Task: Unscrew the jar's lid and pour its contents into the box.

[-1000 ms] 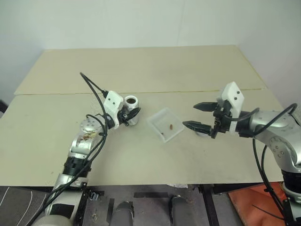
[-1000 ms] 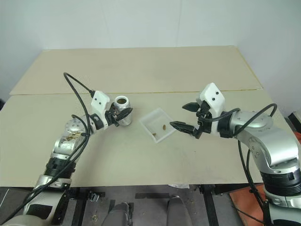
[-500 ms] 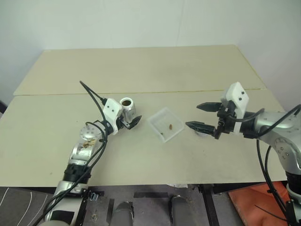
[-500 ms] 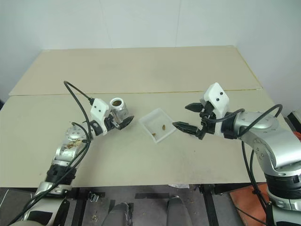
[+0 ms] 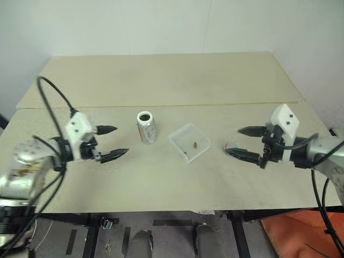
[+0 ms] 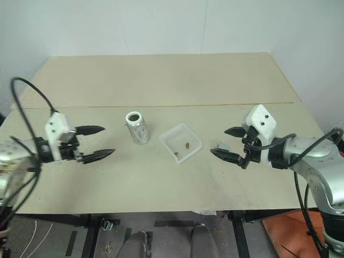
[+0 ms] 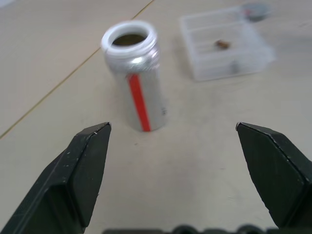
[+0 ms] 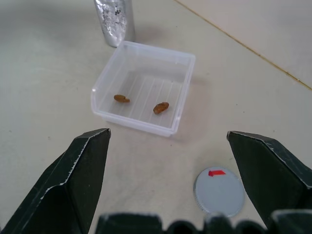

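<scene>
Light: you get bright, even light from above across the pale beige table (image 5: 177, 80).
Shadows: soft and short beside the silvery jar with the red stripe (image 7: 135, 83).
Glare: mild sheen on the jar's metal.
Blur: your left arm smears in the head views; the frosty clear plastic box (image 7: 224, 44) sits out of focus.

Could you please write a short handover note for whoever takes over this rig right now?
Left tool: open, holding nothing, clear of the jar.
Right tool: open, holding nothing, by the lid.
Jar: upright on the table, uncapped, beside the box.
Lid: flat on the table, red mark up, on the side of the box away from the jar.
Box: two brown bits inside.
Done: lid unscrewed, contents apparently poured.
Left: probably nothing; confirm that the jar is empty.
</scene>
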